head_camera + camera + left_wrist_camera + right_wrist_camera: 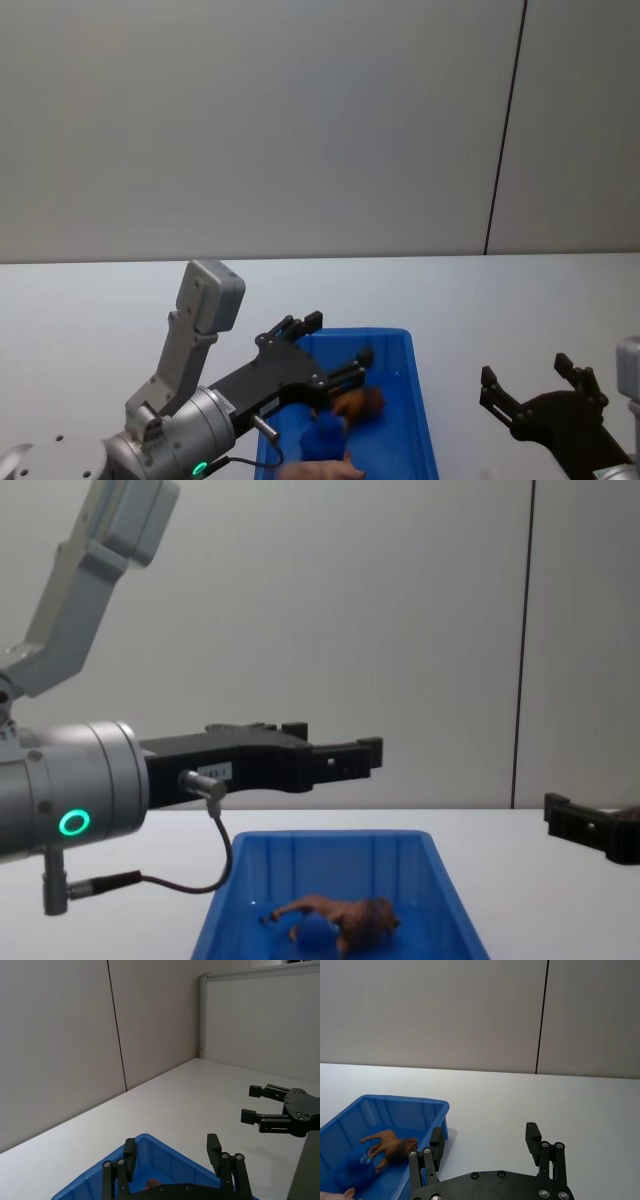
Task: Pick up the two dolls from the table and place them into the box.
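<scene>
The blue box [420, 420] stands on the white counter [90, 320], near the robot and about in the middle. Inside it the brown lion [340, 917] lies on the floor of the box, toward the right wall in the head view. In the right wrist view the lion [390, 1147] shows its darker mane and its legs, and it touches only the box floor.

At the near edge of the box a pale pink shape [320, 468] shows at the bottom of the head view; I cannot tell if it is the pig or something else.

The left gripper [335, 350] hangs above the box, over its left part, higher than the rim. Its fingers [214, 1147] are spread and nothing is between them. In the chest view this gripper [335, 758] is well above the lion.

The right gripper [532, 385] is over the bare counter to the right of the box, apart from it. Its fingers [534, 1135] are also spread, with nothing between them.
</scene>
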Robot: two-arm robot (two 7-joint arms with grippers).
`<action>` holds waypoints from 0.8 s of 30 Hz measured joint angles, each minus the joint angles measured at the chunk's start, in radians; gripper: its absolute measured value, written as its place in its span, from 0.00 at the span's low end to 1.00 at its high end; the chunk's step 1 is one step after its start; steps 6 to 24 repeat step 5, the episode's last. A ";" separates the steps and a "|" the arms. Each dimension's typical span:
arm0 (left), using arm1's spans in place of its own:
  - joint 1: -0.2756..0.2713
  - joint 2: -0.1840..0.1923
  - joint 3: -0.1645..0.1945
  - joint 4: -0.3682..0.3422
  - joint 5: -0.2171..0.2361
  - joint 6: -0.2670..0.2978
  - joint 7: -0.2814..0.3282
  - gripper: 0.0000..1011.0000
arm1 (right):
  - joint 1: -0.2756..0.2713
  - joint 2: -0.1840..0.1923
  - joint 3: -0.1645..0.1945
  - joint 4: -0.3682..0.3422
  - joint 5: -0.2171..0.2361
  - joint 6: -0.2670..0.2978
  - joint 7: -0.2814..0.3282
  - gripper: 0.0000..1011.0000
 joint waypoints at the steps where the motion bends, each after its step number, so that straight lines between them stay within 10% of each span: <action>1: -0.001 -0.001 0.000 0.001 0.000 -0.001 -0.002 0.88 | 0.000 0.000 0.000 0.000 0.000 0.000 0.000 0.99; 24: -0.004 -0.004 0.002 0.003 -0.001 -0.002 -0.012 0.99 | 0.000 0.000 0.000 0.000 0.000 0.000 0.000 0.99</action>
